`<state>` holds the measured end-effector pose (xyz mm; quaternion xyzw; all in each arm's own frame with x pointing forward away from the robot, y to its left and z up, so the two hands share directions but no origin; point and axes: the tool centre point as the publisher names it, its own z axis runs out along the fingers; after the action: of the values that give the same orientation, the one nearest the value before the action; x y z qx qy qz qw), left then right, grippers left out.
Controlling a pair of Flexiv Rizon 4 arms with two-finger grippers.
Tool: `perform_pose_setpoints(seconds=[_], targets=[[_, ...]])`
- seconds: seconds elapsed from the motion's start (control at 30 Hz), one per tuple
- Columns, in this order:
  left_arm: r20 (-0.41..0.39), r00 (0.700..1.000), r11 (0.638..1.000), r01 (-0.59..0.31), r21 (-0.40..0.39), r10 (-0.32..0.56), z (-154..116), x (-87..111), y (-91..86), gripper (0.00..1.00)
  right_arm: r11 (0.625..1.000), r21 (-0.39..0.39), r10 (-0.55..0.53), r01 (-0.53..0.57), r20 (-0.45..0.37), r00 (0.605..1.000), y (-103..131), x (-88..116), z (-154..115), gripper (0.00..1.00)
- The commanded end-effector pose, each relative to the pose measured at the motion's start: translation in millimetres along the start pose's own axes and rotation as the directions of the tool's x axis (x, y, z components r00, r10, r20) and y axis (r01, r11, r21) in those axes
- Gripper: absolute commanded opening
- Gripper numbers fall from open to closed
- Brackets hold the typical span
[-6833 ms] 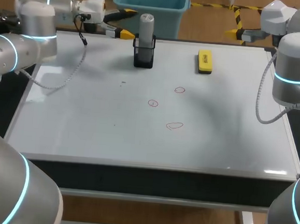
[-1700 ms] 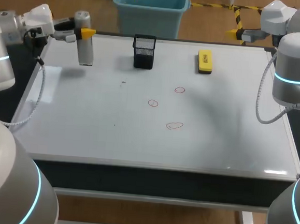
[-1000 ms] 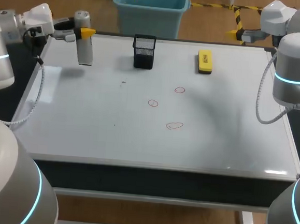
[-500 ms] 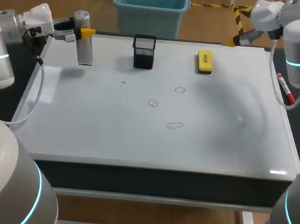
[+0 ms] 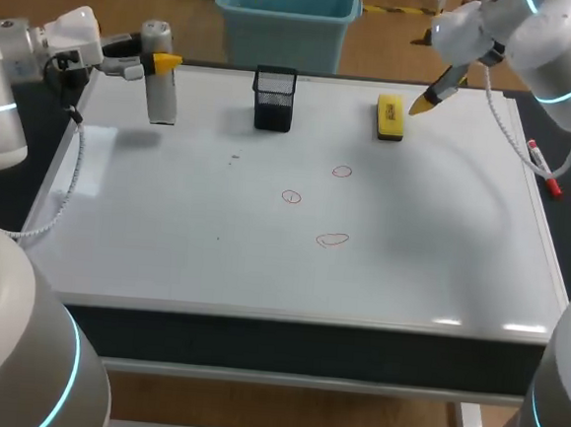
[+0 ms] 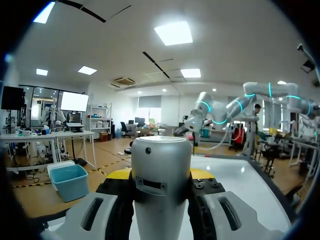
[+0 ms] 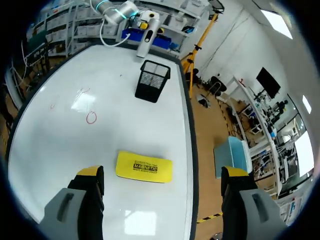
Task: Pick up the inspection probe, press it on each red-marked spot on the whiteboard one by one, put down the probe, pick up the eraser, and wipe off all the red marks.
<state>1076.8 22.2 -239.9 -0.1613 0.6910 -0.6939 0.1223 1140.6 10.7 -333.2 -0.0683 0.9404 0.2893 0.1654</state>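
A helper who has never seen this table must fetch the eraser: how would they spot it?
On the whiteboard, look along the far edge, right of the black mesh holder. The eraser lies flat there, near the open right pincer; it is the only flat yellow block on the board.

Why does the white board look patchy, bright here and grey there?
Head view: light glints off the glossy whiteboard near its front edge; soft grey shadows lie below the grey cylindrical probe and right arm. Right wrist view: a bright reflection sits beside the red marks.
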Motion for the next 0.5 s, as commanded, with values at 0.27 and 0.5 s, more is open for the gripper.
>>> perform_pose_setpoints(seconds=[0.27,0.5], targets=[[0.002,1.000,1.000,-0.002,0.003,0.002,0.3,0.5,-0.2,0.00,0.539,0.177,-0.545,0.824,-0.672,0.501,-0.2,-3.0,4.2,1.00],[0.002,1.000,1.000,-0.002,0.003,0.002,0.3,0.5,-0.2,0.00,0.539,0.177,-0.545,0.824,-0.672,0.501,-0.2,-3.0,4.2,1.00]])
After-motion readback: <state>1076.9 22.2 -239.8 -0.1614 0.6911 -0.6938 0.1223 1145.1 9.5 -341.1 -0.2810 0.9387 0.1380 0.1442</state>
